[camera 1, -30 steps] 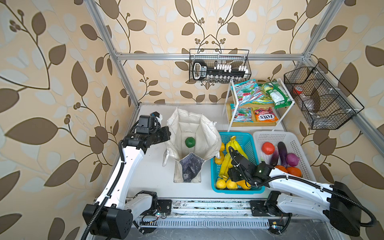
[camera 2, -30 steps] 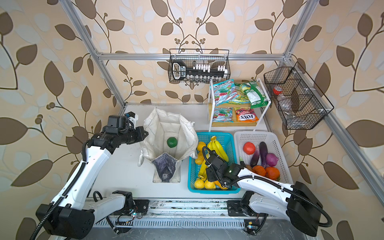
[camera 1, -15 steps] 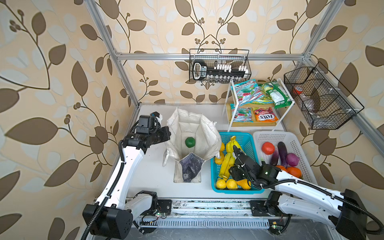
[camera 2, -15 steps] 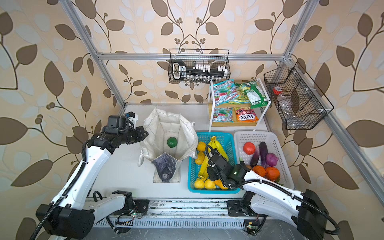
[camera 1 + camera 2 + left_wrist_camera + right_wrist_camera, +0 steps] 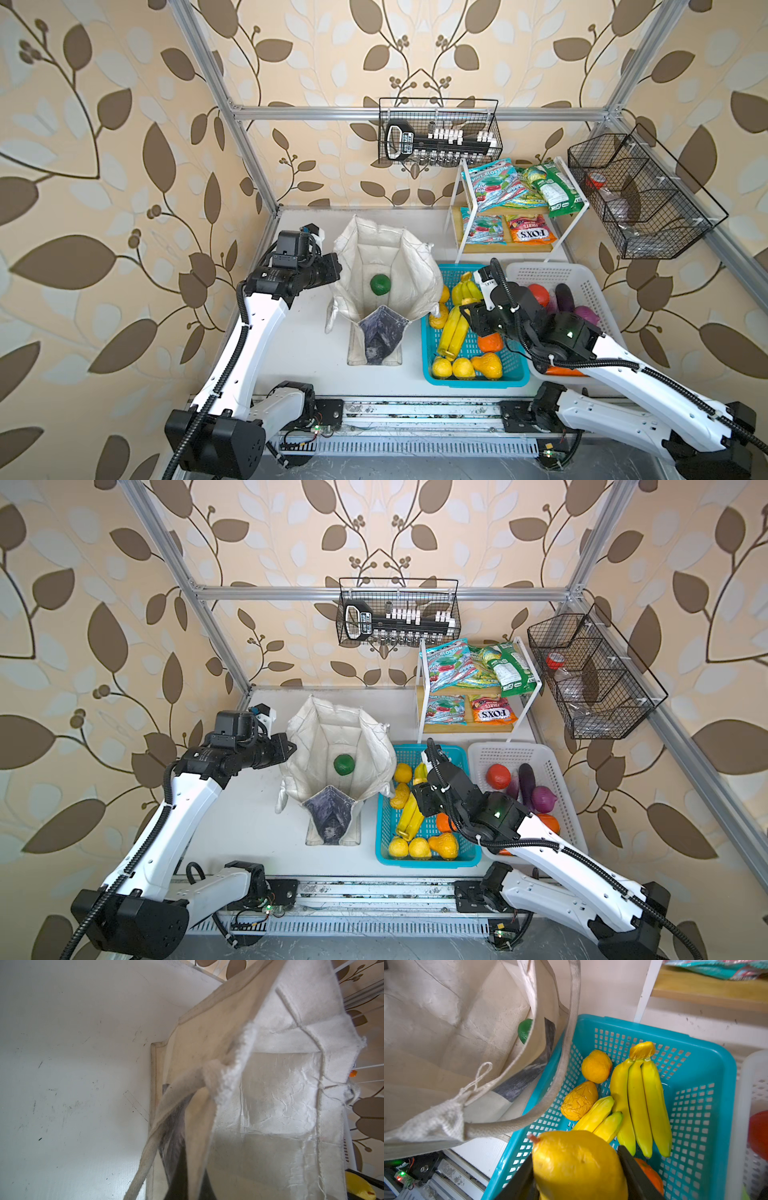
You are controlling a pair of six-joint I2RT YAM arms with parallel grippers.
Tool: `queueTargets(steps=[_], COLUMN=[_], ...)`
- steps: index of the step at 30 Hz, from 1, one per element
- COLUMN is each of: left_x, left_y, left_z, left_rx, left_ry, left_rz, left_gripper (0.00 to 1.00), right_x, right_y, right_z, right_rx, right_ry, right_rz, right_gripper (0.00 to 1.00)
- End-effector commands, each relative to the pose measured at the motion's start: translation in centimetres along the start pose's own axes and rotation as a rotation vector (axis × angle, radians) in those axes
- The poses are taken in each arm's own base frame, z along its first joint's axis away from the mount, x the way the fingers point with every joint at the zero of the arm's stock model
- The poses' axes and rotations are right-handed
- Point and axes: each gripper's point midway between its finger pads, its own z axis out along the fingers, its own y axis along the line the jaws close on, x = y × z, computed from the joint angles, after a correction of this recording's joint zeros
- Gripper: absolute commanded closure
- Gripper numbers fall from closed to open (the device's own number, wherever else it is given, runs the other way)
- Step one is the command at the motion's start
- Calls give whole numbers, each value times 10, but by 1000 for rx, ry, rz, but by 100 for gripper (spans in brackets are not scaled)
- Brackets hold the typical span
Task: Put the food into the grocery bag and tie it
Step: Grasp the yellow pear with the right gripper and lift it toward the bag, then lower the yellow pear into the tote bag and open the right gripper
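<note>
Note left gripper (image 5: 336,269) clenched on the side rim of the grocery bag (image 5: 399,257), with bunched cloth close to the lens in the left wrist view and the mouth propped wide in both top views. Note right gripper (image 5: 577,1169) clamped across the yellow pear (image 5: 577,1157), over the turquoise basket (image 5: 633,1026), just beside the bag. Log one green round fruit (image 5: 380,285) on the bag floor. Count banana bunch (image 5: 641,1105) and lemons (image 5: 442,368) in the basket, snack packets (image 5: 503,187) on the shelf unit (image 5: 498,248) at the back.

Step in hand, as judged: carry pear to the bag mouth and drop it in.

- Raise above the rim first, then cross.
- Avoid snagging the strap handle (image 5: 566,1053) draped over the basket edge.
- Centre over the opening before letting go, low enough to prevent a bounce.
- Hold the left grip taut, lest the wall fold inward.
</note>
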Motion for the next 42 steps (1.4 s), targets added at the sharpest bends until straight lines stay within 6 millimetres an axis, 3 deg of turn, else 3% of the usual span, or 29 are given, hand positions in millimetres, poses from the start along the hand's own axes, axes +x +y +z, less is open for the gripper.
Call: queueTargets(steps=[1,2,8,11,18,23,28,35,42], left_x=[-8,-8,-8,-8,-8,-7,-7,-7,-10], left_y=[-8,-8,-9,-8,-7,-8,-9,-7,-9], left_z=[-7,-7,-8,-8,-6,-5,-6,-4,-10], left_rx=[44,45,49,41,41,50,55,43,50], left_ry=[-46,-46,-45,-49,-39,-34,-37,-33,-53], left_rz=[18,19,21,22,22,22,24,22,9], left_gripper=[100,100,100,100,100,100,100,100,100], right_x=[-32,-50,-98,-112,-120,-108,-85,-43,-14], right_y=[7,17,65,89,137,163,177,174,162], right_z=[-13,-14,1,19,70,109,141,172,192], right_rx=[5,-8,-114,-160,-220,-267,-280,-263,-223], right_ry=[-31,-33,-50,-39,31,102,176,281,351], right_rz=[-85,-127,-189,-221,-288,-307,-329,-344,-370], right_gripper=[54,54,54,55,55,54,55,54,55])
